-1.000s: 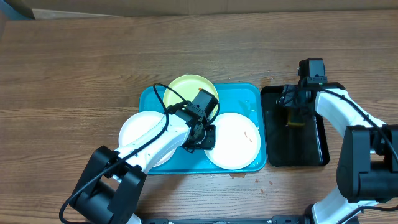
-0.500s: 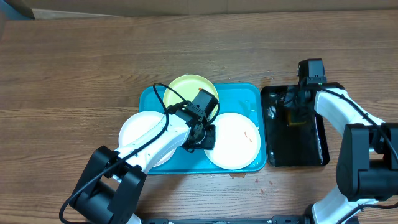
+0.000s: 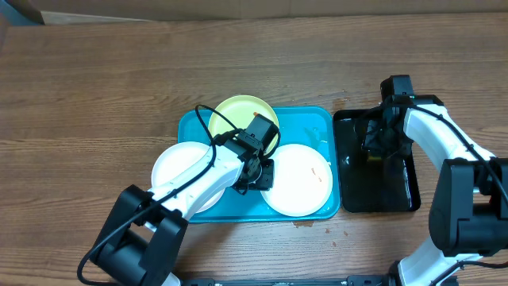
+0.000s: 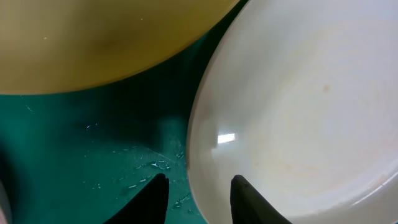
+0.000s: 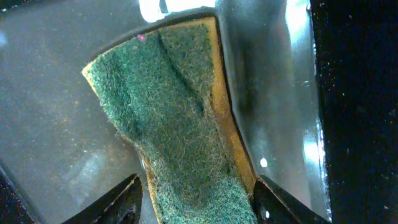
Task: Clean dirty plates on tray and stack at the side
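Brown wood-grain tabletop point(image 3: 95, 95) fills the overhead view. A tan band point(image 3: 238, 8) runs along its far edge.

A black tray point(image 3: 399, 197) lies at the right, and its floor is wet and glossy. A sponge point(image 5: 174, 118) with a green scouring face and a yellow backing lies in it, bent along its length. The right claw point(image 5: 199, 202) is set over this sponge. Both fingers stand at its sides, with the claw open around the sponge at a medium width.

The tray point(image 3: 309, 123), turquoise, sits at the centre of the tabletop, just beside the black tray. It carries three plates:
- The yellow-green plate point(image 3: 234, 111) is at the far edge.
- The left white plate point(image 3: 178, 171) overhangs the tray's left rim.
- The right white plate point(image 3: 305, 183) is at the near right and bears small orange smears.

The left arm point(image 3: 198, 179) crosses above the left white plate and hides part of it.

The left claw point(image 3: 255, 173) is low between the three plates. In the left wrist view its fingers stand partly apart and hold nothing. The rim of the right white plate passes between them, with one finger over the tray floor and the other over the plate. Water droplets point(image 4: 149, 165) lie on the tray floor beside that rim.
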